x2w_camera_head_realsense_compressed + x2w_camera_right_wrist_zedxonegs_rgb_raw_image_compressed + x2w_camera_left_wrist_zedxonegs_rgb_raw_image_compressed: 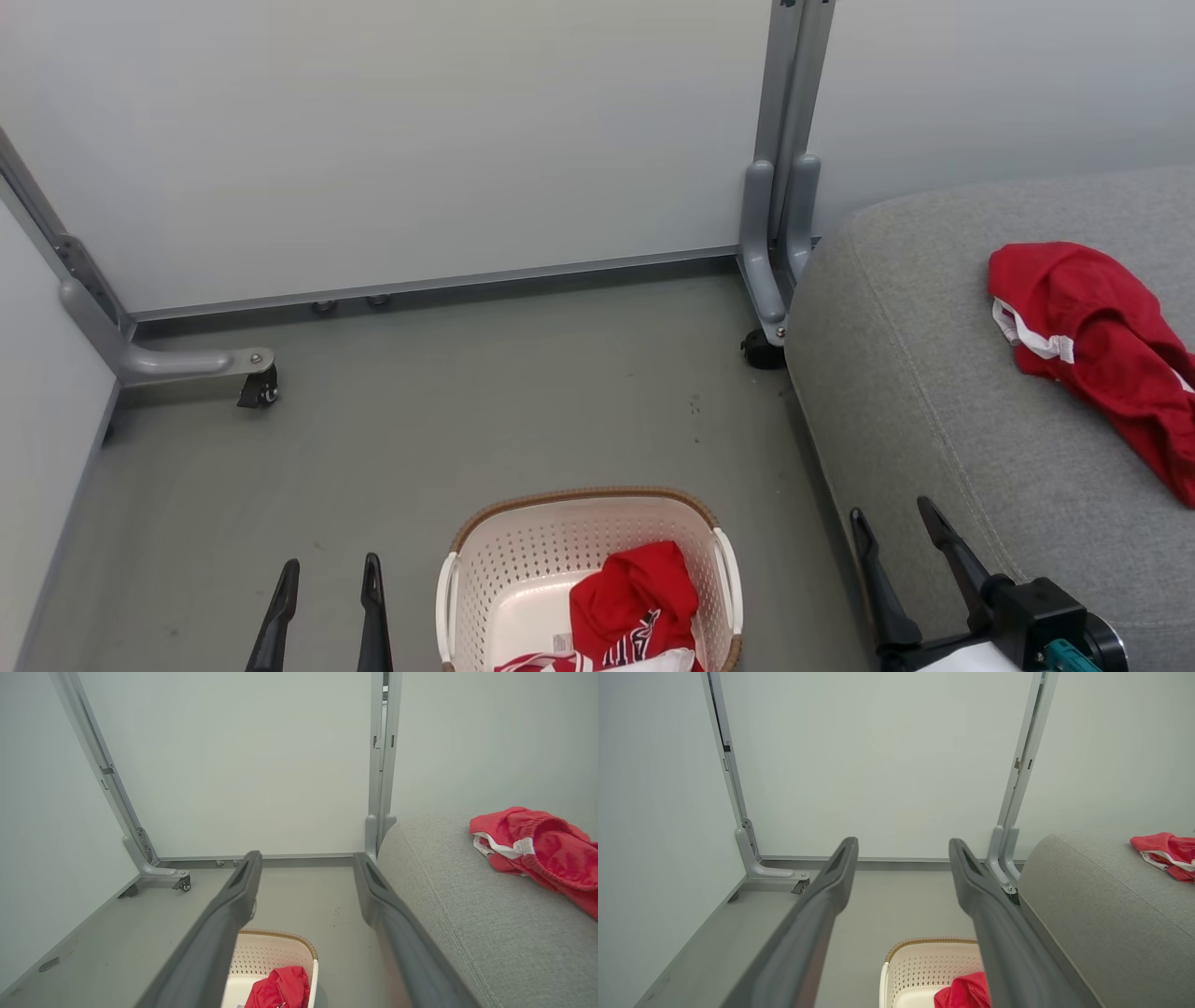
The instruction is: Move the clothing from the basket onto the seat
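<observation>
Currently, the dark left claw (331, 563) and right claw (892, 509) gape empty beside a cream perforated basket (579, 493) holding red clothing (635, 588); another red garment (1092, 336) lies on the grey fabric seat (915, 392).

Dark tapered fingers (950, 551) — black wrist (1041, 611), teal fitting (1064, 659).

No legible text: partial white lettering (638, 638) on the red clothing (635, 588) in the basket (523, 560), tiny label (561, 642) unreadable

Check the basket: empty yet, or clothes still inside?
Not empty: red clothing sits bunched in the basket, toward its right side. Another red garment already lies on the grey seat.
</observation>
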